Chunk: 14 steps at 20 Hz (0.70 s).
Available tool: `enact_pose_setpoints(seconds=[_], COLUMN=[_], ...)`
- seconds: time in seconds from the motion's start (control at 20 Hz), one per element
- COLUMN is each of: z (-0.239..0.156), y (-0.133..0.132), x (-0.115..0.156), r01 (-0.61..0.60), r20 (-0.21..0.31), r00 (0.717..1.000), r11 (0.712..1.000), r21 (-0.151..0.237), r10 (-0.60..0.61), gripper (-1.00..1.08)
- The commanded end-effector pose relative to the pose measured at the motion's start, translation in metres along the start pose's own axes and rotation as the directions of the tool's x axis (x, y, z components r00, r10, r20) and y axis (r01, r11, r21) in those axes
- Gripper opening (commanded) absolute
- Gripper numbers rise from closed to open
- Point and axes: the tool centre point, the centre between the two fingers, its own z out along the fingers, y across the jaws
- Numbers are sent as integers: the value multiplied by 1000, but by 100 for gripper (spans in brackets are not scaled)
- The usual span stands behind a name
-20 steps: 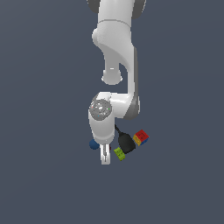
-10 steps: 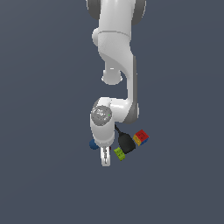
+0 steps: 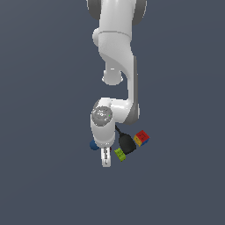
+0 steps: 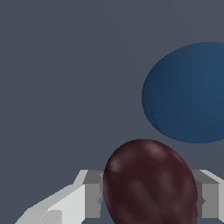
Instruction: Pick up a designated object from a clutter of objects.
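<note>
The white arm [image 3: 117, 57] hangs down through the middle of the exterior view over a plain grey-blue floor [image 3: 44, 176]. Its wrist joint, a grey disc, sits low in the frame, and the gripper [image 3: 105, 161] points down below it. The clutter lies around the gripper, which serves here as the landmark.

The black spatula [image 3: 127, 144] is the biggest item. Its dark blade lies just beside the gripper toward the exterior view's right, with a thin handle running up behind the wrist. Past the spatula, farther from the gripper on the same side, sits the cube [image 3: 141, 138], showing red, yellow and blue faces. The green block [image 3: 120, 154] lies between the gripper and the spatula blade, touching or nearly touching the blade; the view is too small to tell which. The blue ball [image 3: 94, 145] peeks out on the gripper's other side, toward the exterior view's left, half hidden by the hand.

The red ball [image 4: 150, 183] barely shows in the exterior view, where the hand covers most of it. The wrist view shows it plainly: dark maroon, faintly creased, sitting between the two grey finger pads [image 4: 93, 199], one on each side. The pads look to be against its sides, so the hand appears to be grasping the red ball, though true contact cannot be made out. The blue ball [image 4: 188, 92] lies near the red ball, beyond it, with a narrow gap of floor between them.
</note>
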Motion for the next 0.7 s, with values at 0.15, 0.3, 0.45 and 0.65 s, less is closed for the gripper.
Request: enact_pose_setpoints(seconds=[0.15, 0.3, 0.45, 0.65], z=[-5, -14, -26, -49], y=[2, 6, 11, 21], x=[1, 2, 5, 9], r01=[0, 0, 0, 0], r20=[0, 0, 0, 1], r00=[1000, 1000, 1000, 1000], r11=[1000, 1000, 1000, 1000], r21=[0, 0, 0, 0], r10=[0, 0, 0, 0], gripper=[-100, -100, -100, -100])
